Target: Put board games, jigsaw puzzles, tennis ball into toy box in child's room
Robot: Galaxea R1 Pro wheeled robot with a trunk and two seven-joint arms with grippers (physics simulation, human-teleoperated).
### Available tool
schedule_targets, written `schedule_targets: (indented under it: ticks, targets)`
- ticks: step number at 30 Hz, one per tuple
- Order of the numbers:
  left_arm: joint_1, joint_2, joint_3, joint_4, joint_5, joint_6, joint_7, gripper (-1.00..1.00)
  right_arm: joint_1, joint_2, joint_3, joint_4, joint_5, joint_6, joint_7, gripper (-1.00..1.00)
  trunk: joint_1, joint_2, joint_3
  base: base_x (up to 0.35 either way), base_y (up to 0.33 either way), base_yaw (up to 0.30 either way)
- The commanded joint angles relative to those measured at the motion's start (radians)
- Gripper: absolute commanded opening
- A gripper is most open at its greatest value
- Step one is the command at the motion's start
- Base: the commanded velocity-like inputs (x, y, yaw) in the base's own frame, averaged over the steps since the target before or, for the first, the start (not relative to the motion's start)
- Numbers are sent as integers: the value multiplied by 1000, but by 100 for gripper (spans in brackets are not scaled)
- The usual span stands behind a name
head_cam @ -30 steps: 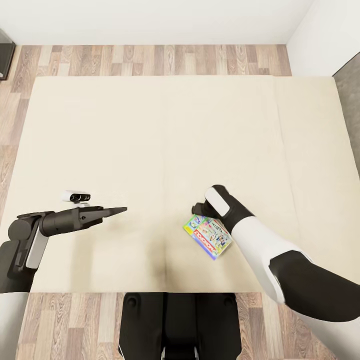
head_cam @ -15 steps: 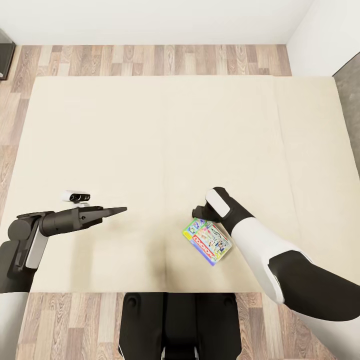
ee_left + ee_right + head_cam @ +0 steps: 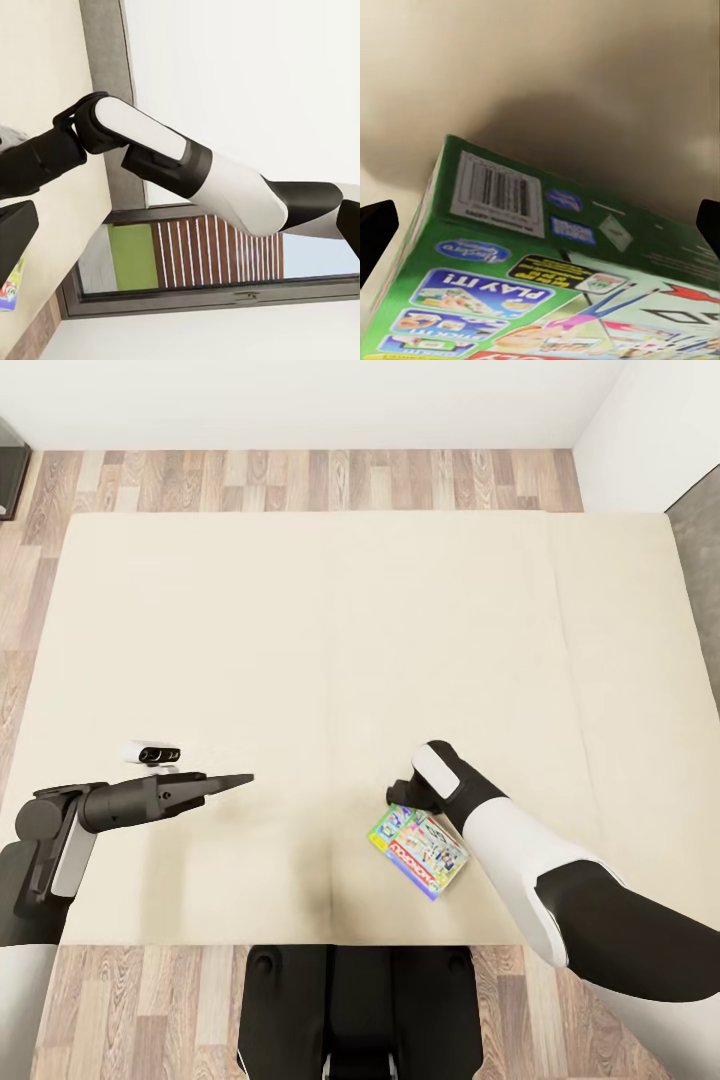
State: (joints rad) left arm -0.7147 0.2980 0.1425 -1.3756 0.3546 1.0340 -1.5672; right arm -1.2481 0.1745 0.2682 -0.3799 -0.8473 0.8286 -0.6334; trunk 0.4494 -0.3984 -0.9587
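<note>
Right gripper (image 3: 402, 792) at the board game (image 3: 418, 846)
The game has shifted slightly on the bed (image 3: 300, 640), near edge, right of centre; jaws look spread astride its far edge, not yet gripping.

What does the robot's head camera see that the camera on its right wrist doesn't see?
Head view alone: the whole beige bed, the wood floor, the left hand hanging over the mattress, and the right arm's hand at the game's far edge. Right wrist view alone: the box's green side with a barcode and small print like "PLAY IT!". Both share the Monopoly game lying on the mattress.
</note>
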Motion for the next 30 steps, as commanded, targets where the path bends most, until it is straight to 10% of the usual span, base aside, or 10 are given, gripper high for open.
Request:
schedule_targets:
  ticks: [1, 30]
  targets:
    - [0, 0, 0, 0, 0, 11, -4, 100, -1, 0, 5, 0, -10, 1, -9, 100, 1, -2, -1, 0, 0, 0]
    - [0, 1, 0, 0, 0, 11, -4, 100, -1, 0, 3, 45, -10, 2, -9, 100, 1, -2, -1, 0, 0, 0]
